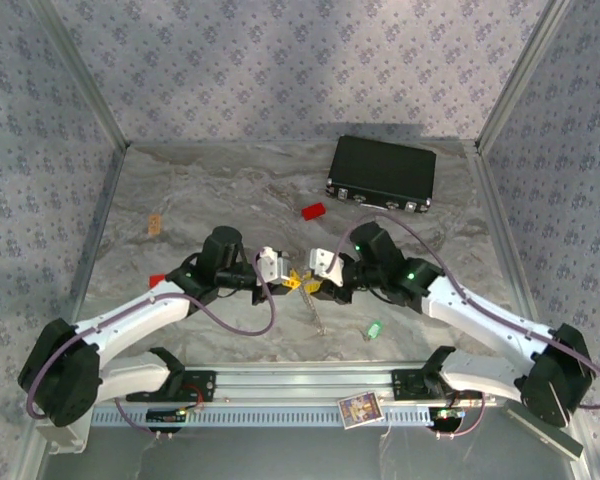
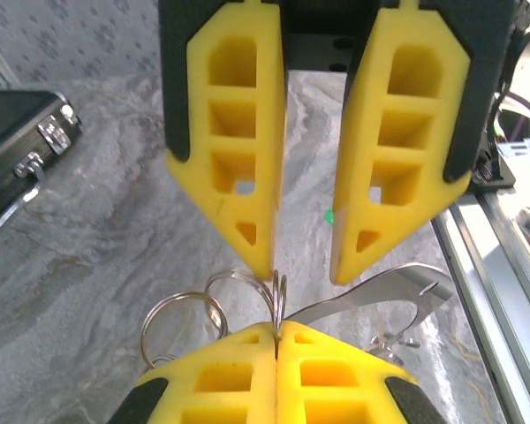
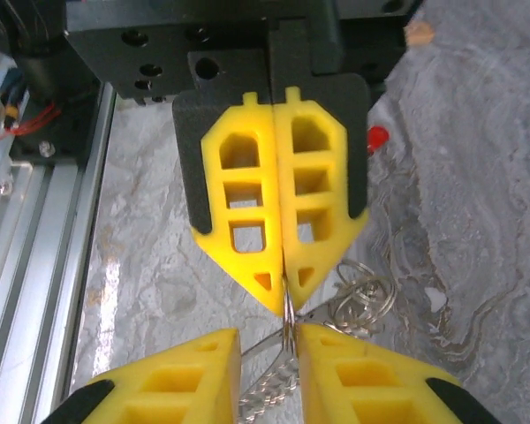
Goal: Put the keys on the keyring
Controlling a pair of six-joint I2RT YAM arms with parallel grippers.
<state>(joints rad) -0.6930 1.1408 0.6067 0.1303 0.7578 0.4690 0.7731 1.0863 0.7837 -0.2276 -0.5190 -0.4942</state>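
– Holding the keyring point(image 2: 279, 290) on edge, the left jaws are shut on its wire; the right jaws stand apart on either side of it, gripping nothing; what worries you?
– Slipping, mostly; the hoop is thin and shiny, pinched at one spot between ribbed yellow fingers, so I judge a nudge from the right jaws could swing it or pull it free.
– And the keys?
– Both lie on the tabletop point(image 1: 230, 190), well apart from the ring; green key point(image 1: 374, 328) near the right arm, red key point(image 1: 157, 281) beside the left arm.
– How does the ring look?
– Silvery, raised between the arms; smaller rings point(image 2: 181, 316) and a chain point(image 3: 267, 387) seem to hang from it.
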